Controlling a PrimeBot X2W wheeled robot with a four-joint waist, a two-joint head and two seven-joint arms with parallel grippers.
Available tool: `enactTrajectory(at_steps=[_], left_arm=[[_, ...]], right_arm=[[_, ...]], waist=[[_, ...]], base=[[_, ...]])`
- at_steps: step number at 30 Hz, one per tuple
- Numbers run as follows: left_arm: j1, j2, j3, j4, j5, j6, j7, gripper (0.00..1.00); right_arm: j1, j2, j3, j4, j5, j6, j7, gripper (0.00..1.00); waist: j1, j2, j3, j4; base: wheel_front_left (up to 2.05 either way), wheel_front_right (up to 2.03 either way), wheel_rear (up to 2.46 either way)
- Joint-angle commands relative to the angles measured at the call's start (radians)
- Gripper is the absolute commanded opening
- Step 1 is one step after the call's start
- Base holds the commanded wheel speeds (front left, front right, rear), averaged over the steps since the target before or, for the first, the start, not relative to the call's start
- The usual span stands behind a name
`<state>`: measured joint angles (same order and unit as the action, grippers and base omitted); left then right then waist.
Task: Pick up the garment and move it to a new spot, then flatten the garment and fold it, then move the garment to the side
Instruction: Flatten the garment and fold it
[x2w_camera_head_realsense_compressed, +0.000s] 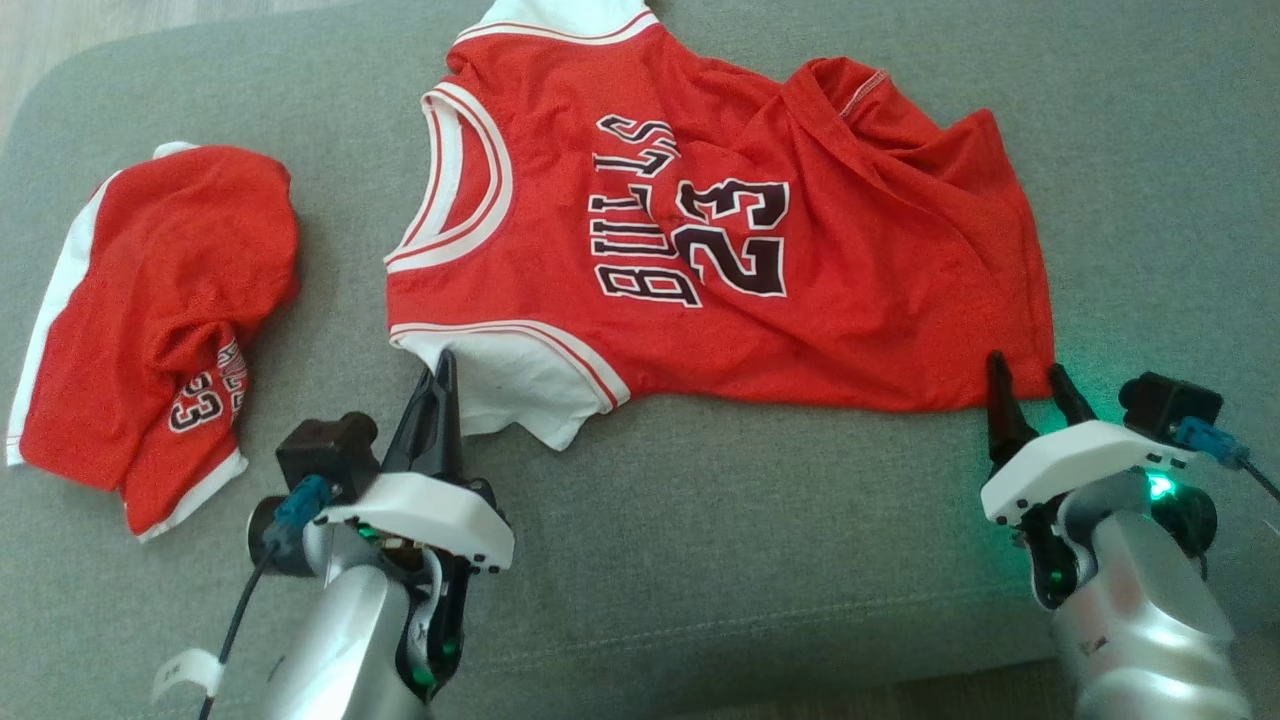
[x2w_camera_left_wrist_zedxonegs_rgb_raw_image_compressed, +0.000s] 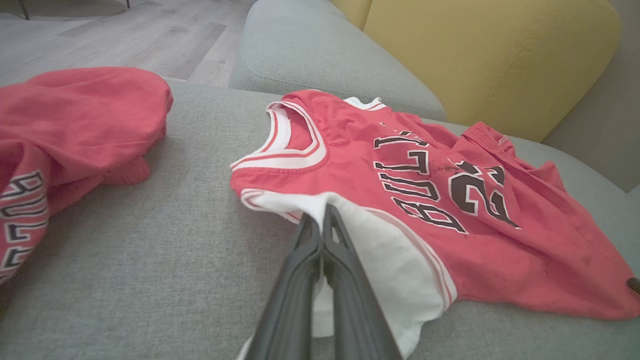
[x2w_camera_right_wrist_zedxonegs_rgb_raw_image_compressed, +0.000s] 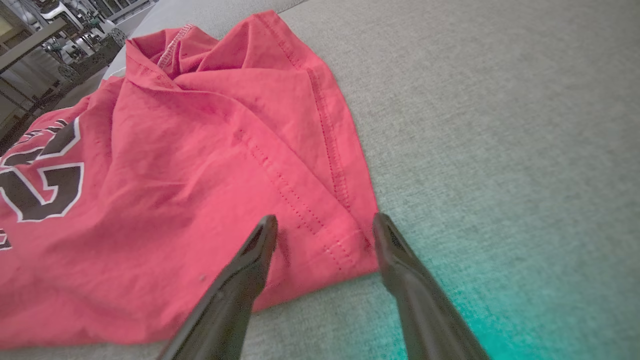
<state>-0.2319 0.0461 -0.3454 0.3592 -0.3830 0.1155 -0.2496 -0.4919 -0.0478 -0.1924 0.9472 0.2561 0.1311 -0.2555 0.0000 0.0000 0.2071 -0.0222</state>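
**Near edge of the jersey to be gripped at both corners**

The red Bulls jersey (x2w_camera_head_realsense_compressed: 700, 250) is spread across the grey sofa cushion (x2w_camera_head_realsense_compressed: 750, 540), number up, with its far hem rumpled (x2w_camera_head_realsense_compressed: 850, 90). The left gripper (x2w_camera_left_wrist_zedxonegs_rgb_raw_image_compressed: 320, 212) is pressed together over the white side panel (x2w_camera_head_realsense_compressed: 500, 385); cloth is nipped there. The right gripper (x2w_camera_right_wrist_zedxonegs_rgb_raw_image_compressed: 325, 222) is spread, with the near hem corner (x2w_camera_right_wrist_zedxonegs_rgb_raw_image_compressed: 350, 245) lying between its fingers. That corner should be closed on deeply enough that both layers are caught. The edge is best drawn taut between the two arms and lifted evenly, so that no new creases are dragged in. The bunched red shorts (x2w_camera_head_realsense_compressed: 150, 320) should be left undisturbed.
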Motion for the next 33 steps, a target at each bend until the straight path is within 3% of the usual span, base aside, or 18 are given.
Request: enactTrajectory(at_steps=[1,2,3,9,16,21,24,28,33], left_arm=[[-0.035,0.004,0.030,-0.028,-0.006,0.004,-0.012,0.00],[-0.035,0.004,0.030,-0.028,-0.006,0.004,-0.012,0.00],[-0.036,0.004,0.030,-0.028,-0.005,0.004,-0.012,0.00],[-0.029,0.004,0.034,-0.019,-0.005,0.003,-0.012,0.00],[-0.011,0.004,0.039,-0.033,-0.021,-0.001,-0.012,0.00],[0.001,0.004,0.042,-0.067,-0.044,-0.026,-0.012,0.00],[-0.007,0.007,0.047,-0.082,-0.062,-0.063,-0.009,0.00],[-0.060,0.054,0.050,-0.141,-0.086,-0.109,0.060,0.00],[-0.174,0.095,0.081,-0.258,-0.162,-0.141,0.222,0.00]], right_arm=[[-0.012,-0.002,0.029,-0.011,0.003,0.000,-0.006,0.48],[-0.012,-0.002,0.033,-0.011,0.004,0.000,-0.006,0.09],[-0.011,-0.002,0.037,-0.013,0.003,0.000,-0.006,0.00],[0.005,-0.002,0.052,-0.048,-0.003,0.000,-0.006,0.00],[0.049,-0.002,0.086,-0.184,-0.029,0.000,-0.006,0.00],[0.087,-0.002,0.158,-0.356,-0.041,0.000,-0.006,0.00],[0.085,-0.002,0.170,-0.457,-0.043,0.000,0.006,0.00],[0.050,-0.002,0.180,-0.587,-0.017,0.000,0.027,0.00],[-0.038,-0.002,0.144,-0.679,0.000,0.000,0.069,0.00]], waist=[[0.0000,0.0000,0.000,-0.001],[0.0000,0.0000,0.000,-0.002],[0.0000,0.0000,-0.001,-0.003],[0.0000,0.0000,-0.023,-0.004],[0.0000,0.0000,-0.071,0.003],[0.0000,0.0000,-0.128,0.020],[0.0000,0.0000,-0.167,0.035],[0.0000,0.0000,-0.215,0.060],[0.0000,0.0000,-0.249,0.087]], base=[[0.00,0.00,0.00],[0.00,0.00,0.00],[0.00,0.00,0.00],[0.00,0.00,0.00],[0.00,0.00,0.00],[0.00,0.00,0.00],[0.00,0.00,0.00],[0.00,0.00,0.00],[0.00,0.00,0.00]])
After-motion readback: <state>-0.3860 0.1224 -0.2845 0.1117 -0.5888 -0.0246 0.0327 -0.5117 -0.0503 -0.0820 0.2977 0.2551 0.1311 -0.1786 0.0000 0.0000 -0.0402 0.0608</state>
